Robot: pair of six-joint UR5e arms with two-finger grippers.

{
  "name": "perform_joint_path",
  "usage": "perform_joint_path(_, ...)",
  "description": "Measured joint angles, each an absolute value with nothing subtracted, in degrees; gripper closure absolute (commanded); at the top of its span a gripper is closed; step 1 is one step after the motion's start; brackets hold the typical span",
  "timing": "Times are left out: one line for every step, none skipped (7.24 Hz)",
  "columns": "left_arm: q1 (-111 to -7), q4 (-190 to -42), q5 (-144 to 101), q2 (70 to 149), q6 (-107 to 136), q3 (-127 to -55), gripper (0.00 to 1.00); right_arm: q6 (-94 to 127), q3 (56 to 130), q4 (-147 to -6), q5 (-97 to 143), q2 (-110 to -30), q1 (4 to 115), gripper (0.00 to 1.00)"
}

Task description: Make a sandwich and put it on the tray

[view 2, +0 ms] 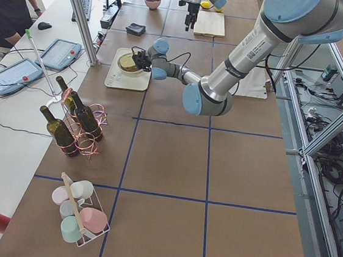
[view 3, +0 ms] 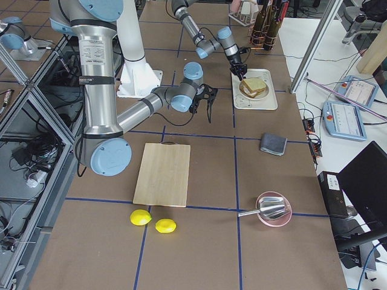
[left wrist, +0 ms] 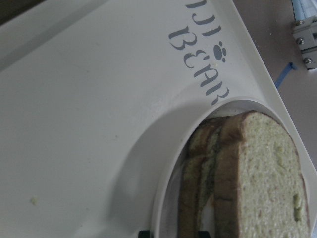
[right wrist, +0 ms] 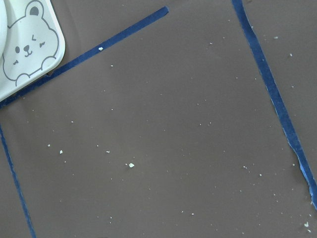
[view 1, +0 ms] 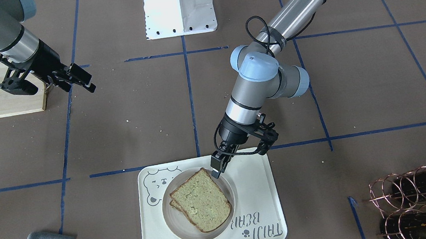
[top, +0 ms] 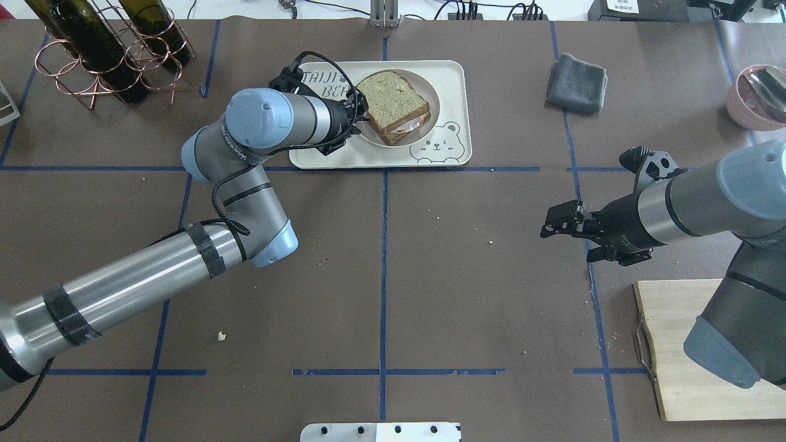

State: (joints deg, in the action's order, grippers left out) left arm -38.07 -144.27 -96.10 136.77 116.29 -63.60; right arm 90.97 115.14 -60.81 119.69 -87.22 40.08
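Observation:
The sandwich (view 1: 203,202), two crusted bread slices stacked with a bit of white filling at the edge (top: 405,126), lies on a small round white plate (view 1: 177,229). The plate stands on the cream bear tray (view 1: 255,195) at the table's far middle (top: 319,156). My left gripper (view 1: 216,172) is at the plate's near-left rim beside the sandwich's corner. In the left wrist view its tips straddle the plate rim (left wrist: 163,198) with a narrow gap, not shut on it. My right gripper (top: 552,222) hangs open and empty over bare table, far right of the tray.
A wooden cutting board (top: 681,344) lies under my right arm. A grey cloth (top: 577,83) lies right of the tray. A copper bottle rack (top: 104,49) stands at the far left, a pink bowl (top: 758,95) at the far right. Two lemons (view 3: 140,217) lie near the board.

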Motion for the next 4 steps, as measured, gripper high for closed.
perform_joint_path(-38.9, -143.1, -98.1, 132.7, 113.5, -68.8, 0.61, 91.0, 115.1, -60.8, 119.7, -87.4, 40.3, 0.0)
perform_joint_path(-39.9, -140.9, -100.8, 128.0, 109.4, -74.8, 0.61, 90.8, 115.1, -60.9, 119.9, -88.0, 41.4, 0.0)
perform_joint_path(-41.0, -138.9, -104.1, 122.6, 103.7, -81.5, 0.61, 89.5, 115.2, -61.0, 120.5, -89.4, 43.5, 0.0)
perform_joint_path(-42.0, -137.9, -107.2, 116.4, 96.7, -88.1, 0.61, 85.3, 115.1, -61.2, 122.5, -91.6, 46.8, 0.0)
